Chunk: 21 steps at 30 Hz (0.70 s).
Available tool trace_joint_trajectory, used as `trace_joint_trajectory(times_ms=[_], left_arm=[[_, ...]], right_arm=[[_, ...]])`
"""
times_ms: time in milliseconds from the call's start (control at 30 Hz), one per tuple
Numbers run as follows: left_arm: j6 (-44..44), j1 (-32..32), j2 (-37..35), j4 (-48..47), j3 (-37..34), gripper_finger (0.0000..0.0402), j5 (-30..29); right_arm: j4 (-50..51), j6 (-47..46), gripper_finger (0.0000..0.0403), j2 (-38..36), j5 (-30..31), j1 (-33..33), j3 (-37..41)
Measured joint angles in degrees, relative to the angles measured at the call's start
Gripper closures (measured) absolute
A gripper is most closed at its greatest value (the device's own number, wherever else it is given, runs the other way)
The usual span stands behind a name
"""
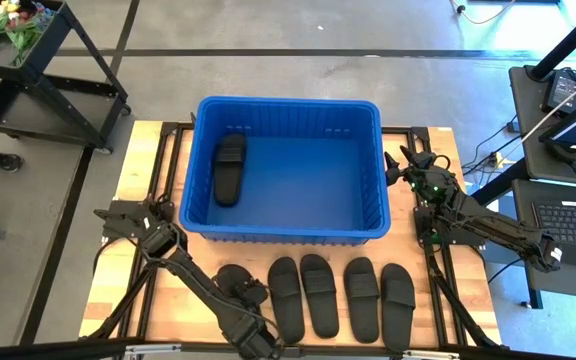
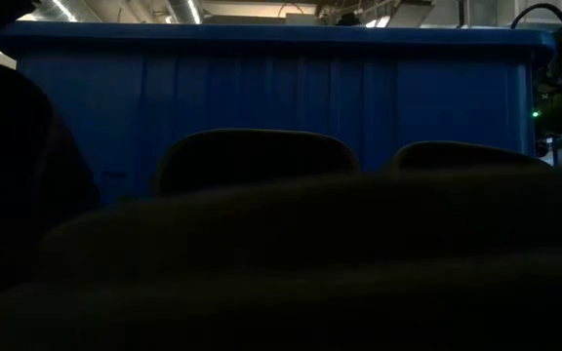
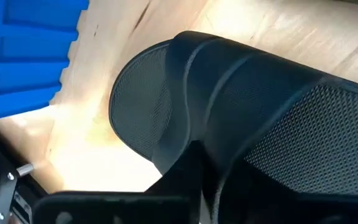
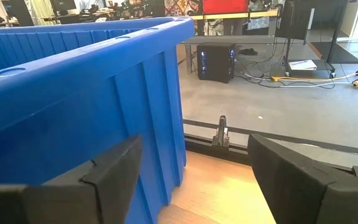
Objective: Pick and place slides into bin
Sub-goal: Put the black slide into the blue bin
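One slide (image 1: 230,168) already lies inside the bin (image 1: 373,130). It sits flat on the blue floor, near the bin's left wall and closer to the far wall. Nothing else is in the bin. So one is done and five are left, as far as I can see.

The five slides that are left sit in a row on the table (image 1: 133,210), along its near edge, just in front of the bin. Four of them (image 1: 340,296) lie side by side, close together, with straps up. The fifth slide (image 1: 238,289) is at the left end of the row, partly hidden under the left arm.

The left gripper (image 1: 250,296) is down on that fifth slide. In the left wrist view, the slide's wide strap (image 3: 229,81) fills the picture, right up against the gripper. The fingers are squeezed tight on it, so I think this slide is being grabbed now. It is not lifted yet; it looks flat on the wood.

The right gripper (image 1: 405,165) waits just outside the bin's right wall, near the table's right edge. Its two fingers (image 4: 110,171) stand wide apart and hold nothing.

Next, I think the left arm has to lift its slide over the bin's near wall and drop it inside.
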<state>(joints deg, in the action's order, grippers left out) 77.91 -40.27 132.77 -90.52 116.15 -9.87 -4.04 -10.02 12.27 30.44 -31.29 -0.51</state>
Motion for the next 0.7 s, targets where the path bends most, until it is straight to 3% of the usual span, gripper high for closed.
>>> trace_joint_trajectory(times_ms=[200, 400, 500, 600, 700], left_arm=[[-2.3, 1.3, 0.0, 0.4, 5.9, 0.0394, 3.7], [-6.6, 1.2, -0.4, 1.9, 19.0, 0.0396, 4.8], [-5.4, 1.2, -5.9, 7.8, 15.8, 0.0396, 6.9], [-4.8, 1.3, -9.6, 8.1, 16.9, 0.0396, 4.8], [-7.5, 2.0, -13.1, 7.9, 18.8, 0.0397, -0.9]], right_arm=[[0.0, 0.0, 0.0109, 0.0, 0.0, 0.0, 0.0], [0.0, 0.0, 0.0109, 0.0, 0.0, 0.0, 0.0], [0.0, 0.0, 0.0109, 0.0, 0.0, 0.0, 0.0], [0.0, 0.0, 0.0109, 0.0, 0.0, 0.0, 0.0], [-0.1, 0.0, 0.0109, 0.0, 0.0, 0.0, 0.0]])
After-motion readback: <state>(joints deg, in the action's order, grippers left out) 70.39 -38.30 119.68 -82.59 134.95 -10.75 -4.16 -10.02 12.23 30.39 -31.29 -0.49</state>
